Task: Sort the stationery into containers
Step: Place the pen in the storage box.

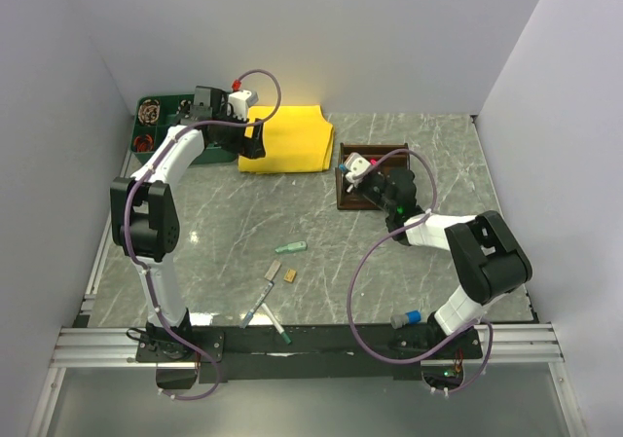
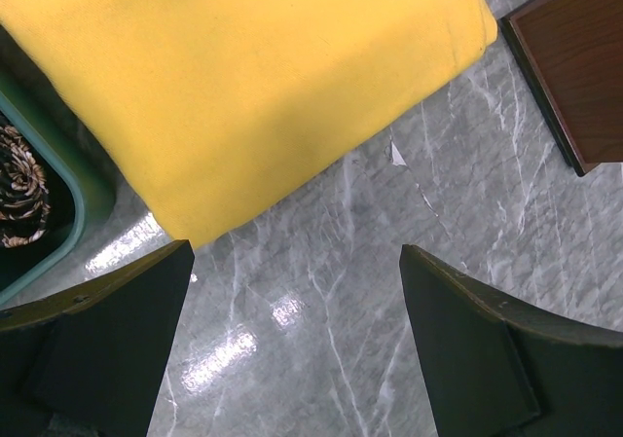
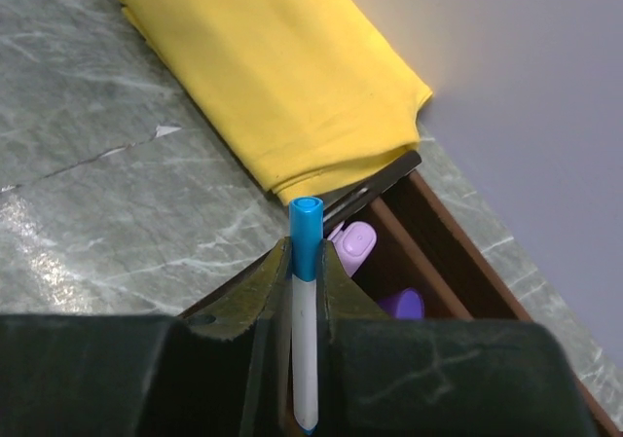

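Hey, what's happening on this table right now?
The right tool grips a white marker pen with a blue cap over the dark brown wooden desk organiser, where purple-capped pens sit. The left tool hangs open over the grey table beside the folded yellow cloth. Several pens and small blocks lie loose nearer the arms.

A robotics lab test cell: plain white panels [image 1: 292, 38] wall in a grey marble-patterned worktop [image 1: 224, 233] on three sides. A left arm [image 1: 146, 213] and a right arm [image 1: 487, 252] are bolted to an aluminium rail [image 1: 97, 345] at its near edge, and purple cables [image 1: 351, 296] loop loosely from them.
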Controlling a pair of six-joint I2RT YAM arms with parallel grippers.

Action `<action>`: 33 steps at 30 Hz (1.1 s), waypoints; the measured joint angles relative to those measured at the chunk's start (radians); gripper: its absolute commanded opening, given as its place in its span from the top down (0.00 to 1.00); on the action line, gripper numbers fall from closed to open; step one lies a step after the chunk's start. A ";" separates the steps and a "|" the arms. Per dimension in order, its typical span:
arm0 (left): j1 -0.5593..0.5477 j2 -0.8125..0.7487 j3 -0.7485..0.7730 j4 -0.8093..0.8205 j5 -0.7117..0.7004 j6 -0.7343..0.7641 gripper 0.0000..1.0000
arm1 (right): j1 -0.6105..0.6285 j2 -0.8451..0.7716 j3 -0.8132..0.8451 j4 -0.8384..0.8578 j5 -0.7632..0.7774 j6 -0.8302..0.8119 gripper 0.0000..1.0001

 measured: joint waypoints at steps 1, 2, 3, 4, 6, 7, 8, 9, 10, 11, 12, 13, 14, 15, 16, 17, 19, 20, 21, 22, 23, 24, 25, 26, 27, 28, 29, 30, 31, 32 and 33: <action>0.000 0.000 0.000 0.001 0.000 0.000 0.05 | 0.000 0.000 0.001 -0.011 0.001 -0.004 0.76; 0.000 0.000 0.000 0.001 0.000 0.000 0.05 | 0.000 0.000 0.005 -0.026 0.003 -0.006 0.72; 0.000 0.000 0.000 0.001 0.000 0.000 0.05 | 0.000 0.000 0.008 -0.038 0.007 -0.009 0.68; 0.000 0.000 0.000 0.001 0.000 0.000 0.05 | 0.000 0.000 0.011 -0.048 0.008 -0.011 0.64; 0.000 0.000 0.000 0.001 0.000 0.000 0.05 | 0.000 0.000 0.020 -0.072 0.014 -0.014 0.59; 0.000 0.000 0.000 0.001 0.000 0.001 0.05 | 0.000 -0.001 0.023 -0.081 0.017 -0.016 0.57; 0.000 0.000 0.000 0.001 0.000 0.001 0.05 | -0.001 -0.002 0.023 -0.085 0.018 -0.015 0.56; 0.000 0.000 0.000 0.001 0.000 0.001 0.05 | -0.001 -0.003 0.023 -0.090 0.018 -0.014 0.56; 0.000 0.000 0.000 0.001 0.000 0.001 0.05 | -0.001 -0.005 0.023 -0.093 0.019 -0.014 0.55; 0.000 0.000 0.000 0.001 0.000 0.003 0.05 | -0.001 -0.009 0.023 -0.098 0.019 -0.012 0.55; 0.000 0.000 0.000 0.000 0.000 0.005 0.05 | -0.001 -0.016 0.023 -0.104 0.019 -0.011 0.55; 0.000 0.000 0.000 0.000 0.000 0.005 0.05 | -0.001 -0.024 0.023 -0.108 0.019 -0.010 0.54; 0.000 0.000 0.000 0.000 0.000 0.006 0.05 | -0.001 -0.033 0.023 -0.111 0.019 -0.006 0.52; 0.000 0.000 0.000 0.000 0.000 0.006 0.05 | -0.002 -0.047 0.023 -0.115 0.019 -0.002 0.50; 0.000 0.000 0.000 0.000 0.000 0.007 0.05 | -0.002 -0.069 0.023 -0.124 0.019 0.002 0.49; 0.000 -0.002 0.000 0.000 0.000 0.008 0.05 | -0.002 -0.085 0.023 -0.130 0.017 0.006 0.47; 0.000 -0.008 0.000 0.000 -0.002 0.008 0.04 | -0.002 -0.140 0.023 -0.166 0.009 0.014 0.39; 0.000 -0.014 0.000 -0.001 -0.003 0.008 0.04 | -0.002 -0.167 0.023 -0.186 -0.003 0.017 0.37; 0.003 -0.023 0.000 0.000 -0.007 0.008 0.04 | -0.003 -0.208 0.026 -0.232 -0.024 0.016 0.35; 0.006 -0.034 -0.001 0.000 -0.012 0.008 0.03 | -0.003 -0.241 0.029 -0.266 -0.041 0.015 0.33; 0.009 -0.051 -0.006 0.002 -0.016 0.008 0.03 | -0.003 -0.278 0.040 -0.317 -0.074 0.013 0.32; 0.016 -0.073 -0.016 0.007 -0.019 0.006 0.03 | -0.002 -0.309 0.055 -0.363 -0.102 0.007 0.31; 0.024 -0.097 -0.027 0.013 -0.019 0.002 0.03 | 0.005 -0.338 0.073 -0.415 -0.129 0.003 0.31; 0.037 -0.125 -0.040 0.015 -0.019 -0.006 0.03 | 0.012 -0.367 0.092 -0.463 -0.150 -0.003 0.31; 0.053 -0.150 -0.050 0.017 -0.016 -0.014 0.03 | 0.024 -0.391 0.114 -0.519 -0.170 -0.024 0.30; 0.073 -0.174 -0.056 0.016 -0.014 -0.021 0.03 | 0.045 -0.411 0.139 -0.592 -0.189 -0.058 0.30; 0.093 -0.197 -0.061 0.019 -0.013 -0.024 0.03 | 0.075 -0.423 0.168 -0.673 -0.205 -0.119 0.32; 0.112 -0.220 -0.068 0.023 -0.012 -0.028 0.03 | 0.112 -0.427 0.201 -0.766 -0.220 -0.191 0.33; 0.126 -0.238 -0.075 0.025 -0.011 -0.029 0.03 | 0.157 -0.424 0.241 -0.874 -0.230 -0.271 0.34; 0.141 -0.264 -0.093 0.034 -0.012 -0.030 0.02 | 0.201 -0.406 0.283 -0.983 -0.236 -0.362 0.34; 0.148 -0.286 -0.110 0.039 -0.012 -0.031 0.02 | 0.230 -0.385 0.320 -1.068 -0.236 -0.431 0.35</action>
